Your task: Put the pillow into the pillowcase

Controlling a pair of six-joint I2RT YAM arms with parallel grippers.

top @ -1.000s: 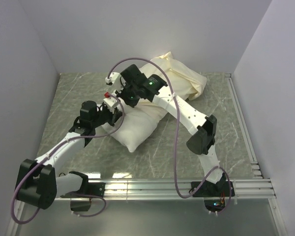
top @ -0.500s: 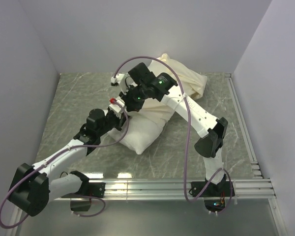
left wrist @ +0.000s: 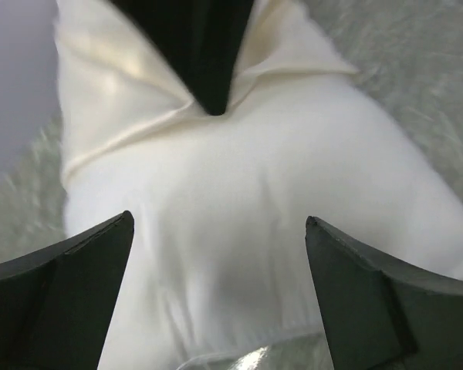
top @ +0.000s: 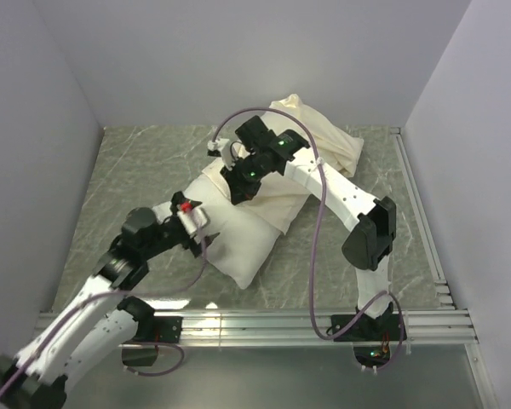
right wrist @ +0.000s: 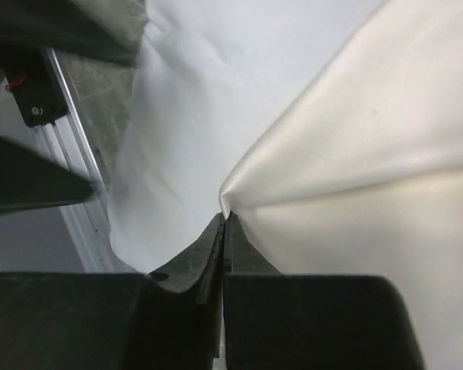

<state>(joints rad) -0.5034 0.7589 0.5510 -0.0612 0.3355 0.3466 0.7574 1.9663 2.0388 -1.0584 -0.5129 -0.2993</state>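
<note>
The right gripper (right wrist: 224,220) is pinched tight on the pillowcase (right wrist: 355,154) hem. The left gripper (left wrist: 220,262) jaws stand wide, holding nothing, straddling the pillow (left wrist: 239,216), which lies on the table (top: 136,170) with its far end under that hem. Let go of the hem, regrip the pillow's near end, push inward. Against one second earlier, the left jaws have let go and that arm has drawn back

The pillow (top: 238,243) is covered in smooth, matt white cloth. The pillowcase (top: 324,136) is made of faintly sheened cream fabric. The worktop (top: 136,162) is finished in a slightly glossy marbled surface.
</note>
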